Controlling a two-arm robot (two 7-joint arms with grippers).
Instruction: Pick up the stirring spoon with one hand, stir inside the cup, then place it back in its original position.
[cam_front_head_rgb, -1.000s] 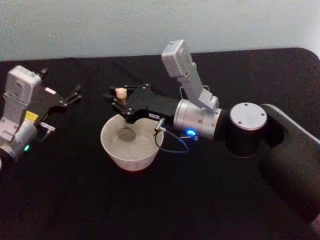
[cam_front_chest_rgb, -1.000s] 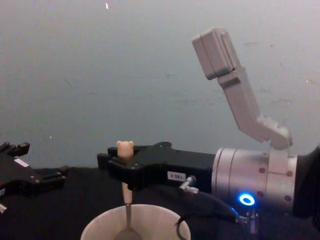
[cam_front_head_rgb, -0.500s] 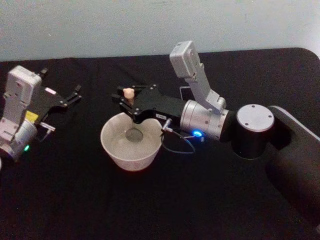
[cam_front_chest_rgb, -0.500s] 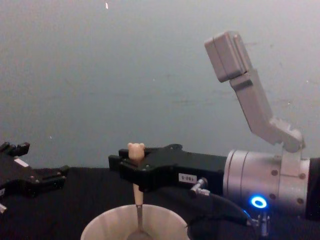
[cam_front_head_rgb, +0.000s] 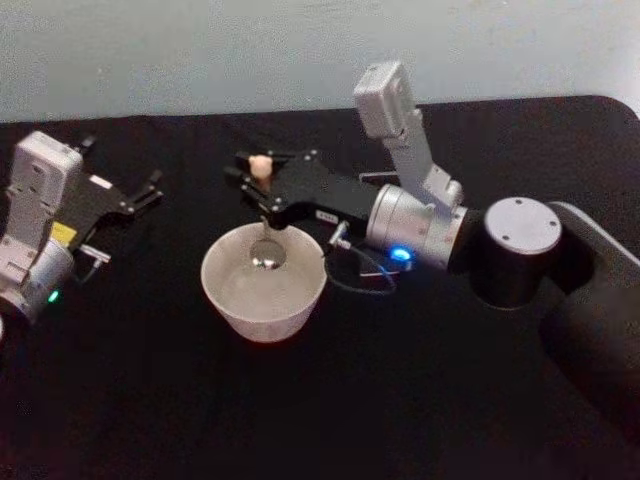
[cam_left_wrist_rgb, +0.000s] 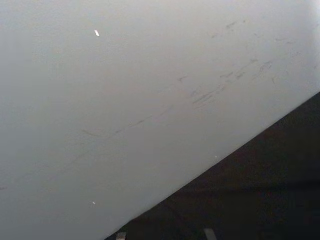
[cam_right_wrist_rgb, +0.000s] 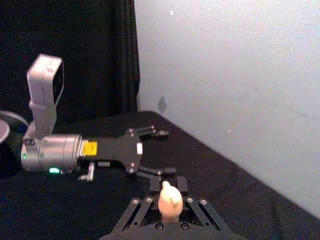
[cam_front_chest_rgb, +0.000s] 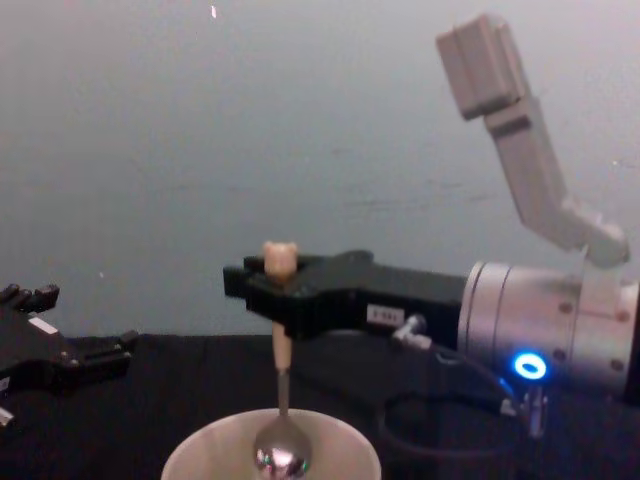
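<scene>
The stirring spoon (cam_front_chest_rgb: 282, 365) is clenched in the jaws of the right gripper (cam_front_head_rgb: 258, 185), seemingly inside the cup (cam_front_head_rgb: 262, 320). The left gripper (cam_front_head_rgb: 148, 192) is parked at frame left, jaws released.

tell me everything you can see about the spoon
The spoon is small and slim: pale beige handle topped by a tiny bear head, thin metal neck, round shiny bowl. It hangs upright, handle clamped in the right pincer, bowl down at the mouth of the cup, toward its far side. Whether it touches the cup is unclear.
</scene>
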